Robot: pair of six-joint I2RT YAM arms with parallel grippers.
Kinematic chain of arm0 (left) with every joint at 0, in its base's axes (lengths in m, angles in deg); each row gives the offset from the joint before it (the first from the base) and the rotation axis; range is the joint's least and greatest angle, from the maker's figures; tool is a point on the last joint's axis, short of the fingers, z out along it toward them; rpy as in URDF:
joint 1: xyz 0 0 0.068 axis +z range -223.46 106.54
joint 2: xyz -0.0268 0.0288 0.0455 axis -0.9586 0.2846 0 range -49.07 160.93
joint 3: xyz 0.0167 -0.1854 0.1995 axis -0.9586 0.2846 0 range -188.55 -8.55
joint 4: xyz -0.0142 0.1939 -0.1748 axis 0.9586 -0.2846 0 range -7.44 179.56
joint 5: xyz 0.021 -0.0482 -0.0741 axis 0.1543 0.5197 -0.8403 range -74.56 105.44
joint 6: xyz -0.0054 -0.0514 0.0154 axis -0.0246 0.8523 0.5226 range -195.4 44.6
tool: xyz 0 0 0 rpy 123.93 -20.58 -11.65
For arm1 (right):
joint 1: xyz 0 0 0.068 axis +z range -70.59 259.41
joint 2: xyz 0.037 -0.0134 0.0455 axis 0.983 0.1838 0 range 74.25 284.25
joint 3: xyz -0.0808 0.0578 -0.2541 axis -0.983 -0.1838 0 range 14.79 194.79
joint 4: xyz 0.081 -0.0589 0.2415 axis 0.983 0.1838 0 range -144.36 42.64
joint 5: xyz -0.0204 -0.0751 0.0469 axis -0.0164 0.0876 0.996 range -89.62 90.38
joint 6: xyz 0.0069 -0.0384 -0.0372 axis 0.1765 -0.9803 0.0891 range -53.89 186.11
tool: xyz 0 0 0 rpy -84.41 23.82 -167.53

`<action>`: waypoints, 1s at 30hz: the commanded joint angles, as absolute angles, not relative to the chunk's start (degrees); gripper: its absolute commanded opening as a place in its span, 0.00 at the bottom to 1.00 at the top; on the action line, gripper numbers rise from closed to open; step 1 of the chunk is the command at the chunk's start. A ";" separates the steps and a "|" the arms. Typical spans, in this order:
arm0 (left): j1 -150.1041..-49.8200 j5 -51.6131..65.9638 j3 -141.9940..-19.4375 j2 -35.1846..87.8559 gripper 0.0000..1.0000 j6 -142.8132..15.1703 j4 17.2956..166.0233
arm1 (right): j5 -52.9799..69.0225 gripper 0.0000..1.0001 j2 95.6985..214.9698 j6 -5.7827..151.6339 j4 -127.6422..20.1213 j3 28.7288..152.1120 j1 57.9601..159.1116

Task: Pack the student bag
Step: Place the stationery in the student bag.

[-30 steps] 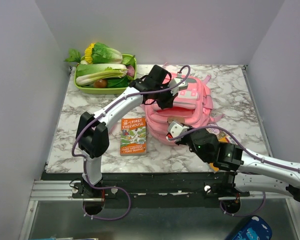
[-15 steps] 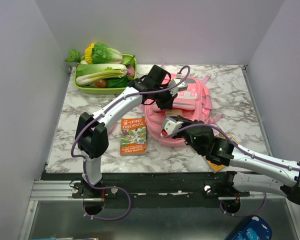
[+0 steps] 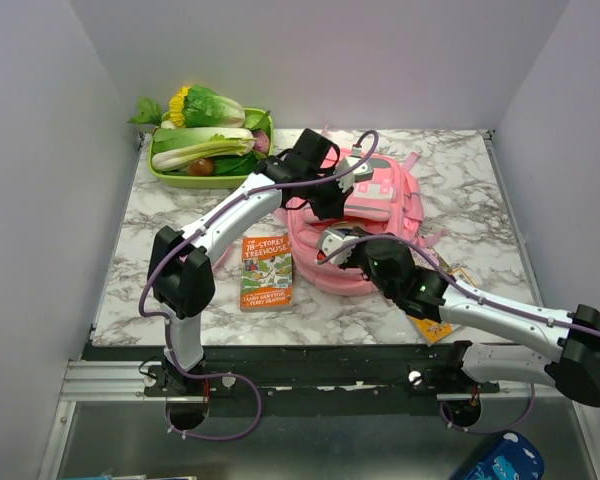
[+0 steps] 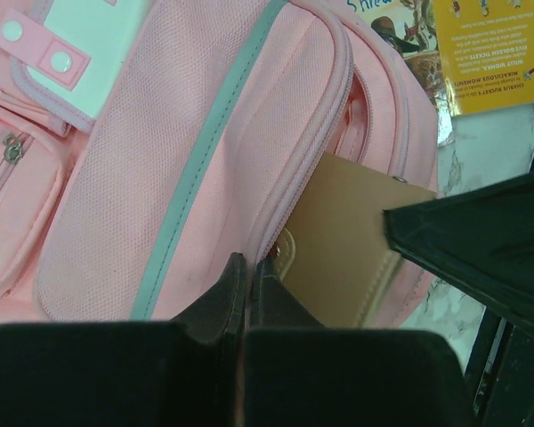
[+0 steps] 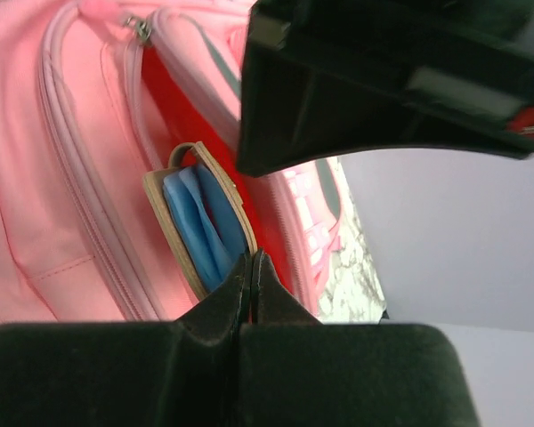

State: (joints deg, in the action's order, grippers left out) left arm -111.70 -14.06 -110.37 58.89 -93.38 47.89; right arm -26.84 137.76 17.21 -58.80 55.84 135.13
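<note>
Top external view: the student bag (image 3: 405, 215) lies flat on the marble worktop (image 3: 180, 215), right of centre, with both arms bent over its near left side. The left end effector (image 3: 332, 200) hangs above the bag's middle. The right end effector (image 3: 328, 247) sits just nearer, over the bag's front edge.

Left wrist view: the left end effector's fingers are pressed together, their tips at the zip seam of an open pocket. Whether fabric is caught between them cannot be told. A flat tan case (image 4: 347, 240) stands in that pocket's mouth.

Right wrist view: the right end effector is likewise narrowed to nothing, holding the tan case, its tips pinched on the case's thin edge. The case shows blue inside and stands partly out of the bag's red-lined opening.

An orange paperback (image 3: 267, 271) lies on the worktop just left of the bag, and a green tray of vegetables (image 3: 165, 175) sits at the far left corner.
</note>
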 commanded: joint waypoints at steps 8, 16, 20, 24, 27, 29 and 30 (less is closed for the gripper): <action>-111.61 -19.89 -114.45 54.03 0.00 -91.57 47.11 | -28.00 0.01 150.09 20.32 -70.50 54.95 130.04; -111.52 -20.60 -114.55 54.47 0.00 -91.05 46.84 | -32.59 0.36 158.20 26.72 -72.56 62.33 128.10; -111.61 -20.25 -113.49 54.90 0.00 -90.87 47.89 | -26.71 0.61 149.88 37.16 -65.62 63.04 128.19; -111.52 -20.60 -113.66 56.39 0.03 -89.64 48.07 | -19.15 0.69 140.27 42.28 -62.19 61.89 128.28; -111.61 -21.21 -114.54 57.71 0.10 -89.03 48.07 | -15.62 0.68 135.01 47.11 -58.14 62.60 128.19; -111.61 -21.56 -115.07 58.42 0.10 -88.41 48.16 | -12.02 0.68 132.45 50.36 -56.47 62.86 128.19; -111.61 -21.74 -115.07 59.20 0.11 -88.06 48.16 | -10.88 0.68 130.87 51.77 -55.68 63.12 128.19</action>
